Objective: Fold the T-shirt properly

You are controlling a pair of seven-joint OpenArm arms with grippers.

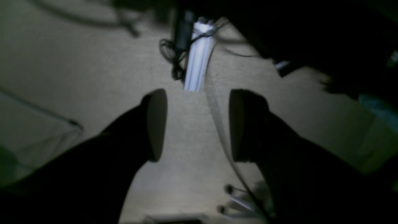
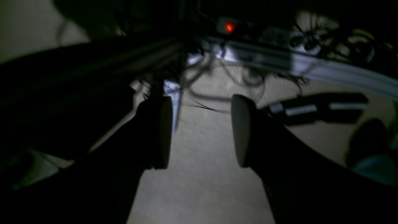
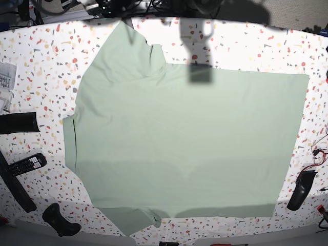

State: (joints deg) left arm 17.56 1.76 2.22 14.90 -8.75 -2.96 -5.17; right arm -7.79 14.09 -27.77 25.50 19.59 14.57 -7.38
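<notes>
The T-shirt [image 3: 184,138] is pale sage green and lies spread flat over most of the speckled table [image 3: 46,61], with one sleeve [image 3: 123,41] pointing to the far left and the other [image 3: 138,220] at the near edge. In the left wrist view my left gripper [image 1: 197,124] is open and empty, its dark fingers [image 1: 155,124] wide apart over a pale carpeted floor. My right gripper [image 2: 202,133] is open too, with nothing between its fingers [image 2: 241,130]. Neither gripper touches the shirt. I cannot pick out either gripper in the base view.
A remote control [image 3: 25,164] and dark cylindrical objects [image 3: 18,123] lie on the table's left side. Another dark object [image 3: 300,189] and loose wires [image 3: 320,151] are at the right edge. A white metal rail [image 1: 199,56] and cables [image 2: 224,84] show below the wrist cameras.
</notes>
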